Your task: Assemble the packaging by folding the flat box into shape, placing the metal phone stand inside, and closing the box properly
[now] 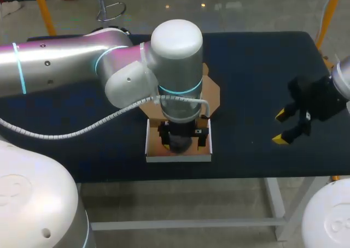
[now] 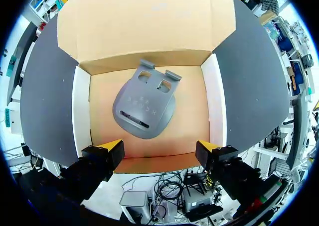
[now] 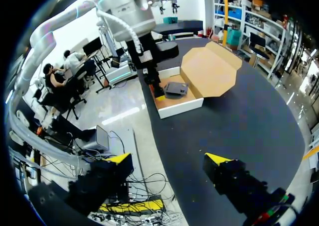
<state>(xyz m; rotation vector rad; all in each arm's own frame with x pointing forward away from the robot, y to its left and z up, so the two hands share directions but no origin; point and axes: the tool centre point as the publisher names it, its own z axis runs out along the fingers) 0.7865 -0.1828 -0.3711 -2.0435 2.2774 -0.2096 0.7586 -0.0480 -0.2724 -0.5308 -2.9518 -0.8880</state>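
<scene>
Phone stand (image 2: 144, 109) flat on floor of box (image 2: 81, 116), just ahead of left gripper (image 2: 159, 150), whose fingers are apart and empty. Metal: likely rigid, slick, weighty. Lid flap (image 2: 139, 22) beyond stand, lying open. Cardboard: light, creasable, best taken at free edge. Right gripper (image 3: 168, 160) apart, empty, well clear of box.

Left arm (image 1: 65, 62) reaches over the box (image 1: 178, 158), wrist pointing straight down; left gripper (image 2: 159, 150) hangs above it, fingers spread. Right gripper (image 1: 288, 127) fingers apart, well right of the box.
</scene>
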